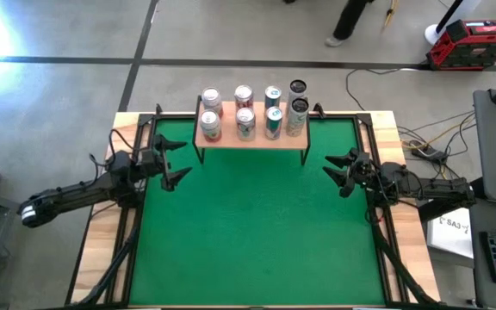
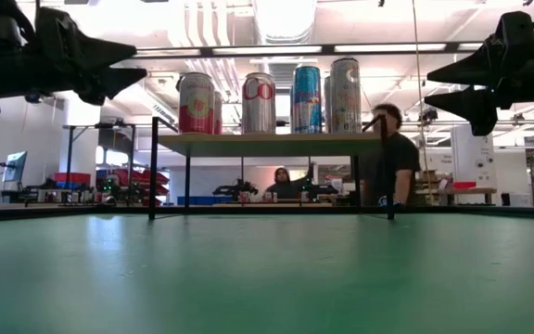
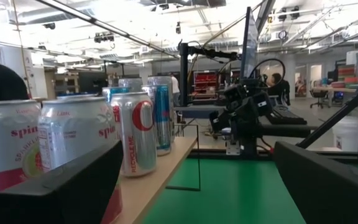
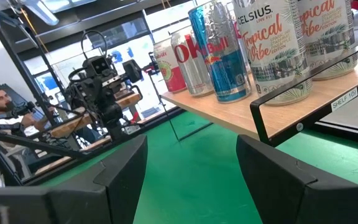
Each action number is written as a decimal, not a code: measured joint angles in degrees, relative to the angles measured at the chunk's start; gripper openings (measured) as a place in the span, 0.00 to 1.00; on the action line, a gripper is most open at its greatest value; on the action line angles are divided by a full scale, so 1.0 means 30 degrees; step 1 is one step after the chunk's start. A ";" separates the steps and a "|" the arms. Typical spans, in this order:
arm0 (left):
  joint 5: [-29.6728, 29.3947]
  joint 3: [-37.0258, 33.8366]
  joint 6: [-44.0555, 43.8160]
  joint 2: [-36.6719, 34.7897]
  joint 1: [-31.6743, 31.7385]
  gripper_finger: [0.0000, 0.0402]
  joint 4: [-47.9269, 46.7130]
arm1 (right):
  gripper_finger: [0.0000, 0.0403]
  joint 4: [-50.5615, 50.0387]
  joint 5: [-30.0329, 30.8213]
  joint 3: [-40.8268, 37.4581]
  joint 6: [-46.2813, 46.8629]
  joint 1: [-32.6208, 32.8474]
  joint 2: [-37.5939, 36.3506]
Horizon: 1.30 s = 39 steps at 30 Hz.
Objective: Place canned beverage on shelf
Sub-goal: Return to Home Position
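Looking straight down, a wide desk (image 1: 248, 241) with a flat green surface and pale wooden edges fills the centre of the frame, standing on a grey concrete floor (image 1: 58, 77). A red and black plastic toolbox (image 1: 474, 43) sits on that floor at the upper right, and a person's legs (image 1: 349, 21) show at the top edge. Seen from desk height, the room behind is a bright workshop with white ceiling pipes and strip lights. A person in a dark shirt (image 2: 395, 158) stands behind the desk, right of centre, and a second person (image 2: 281, 181) sits farther back near the middle.

At the upper centre of the overhead frame, at the far edge of the green surface, stands a small low shelf (image 1: 257, 142) with a light brown wooden top on thin black metal legs. Eight upright drink cans fill it in two rows of four. From the frame's left these are two pink-and-white cans (image 1: 211, 127), two red-and-silver cans (image 1: 245, 123), two blue-and-silver cans (image 1: 273, 122) and two taller white cans (image 1: 297, 114).

The left tool (image 1: 177, 161), dark with two fingers, hangs above the desk at middle left, near the shelf's left end and apart from it. Its fingers are spread wide and hold nothing. The right tool (image 1: 338, 172) mirrors it at middle right, only partly open, empty and touching nothing.
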 joint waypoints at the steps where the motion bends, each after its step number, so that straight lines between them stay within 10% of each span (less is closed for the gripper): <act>1: 0.0000 0.0000 0.0000 0.0063 0.0000 1.00 -0.0007 | 0.59 0.0000 0.0000 -0.0003 0.0003 0.0000 0.0000; 39: 0.0000 0.0000 0.0000 0.2155 0.0000 1.00 0.0000 | 0.59 0.0000 0.0007 0.0000 0.0000 0.0000 0.0000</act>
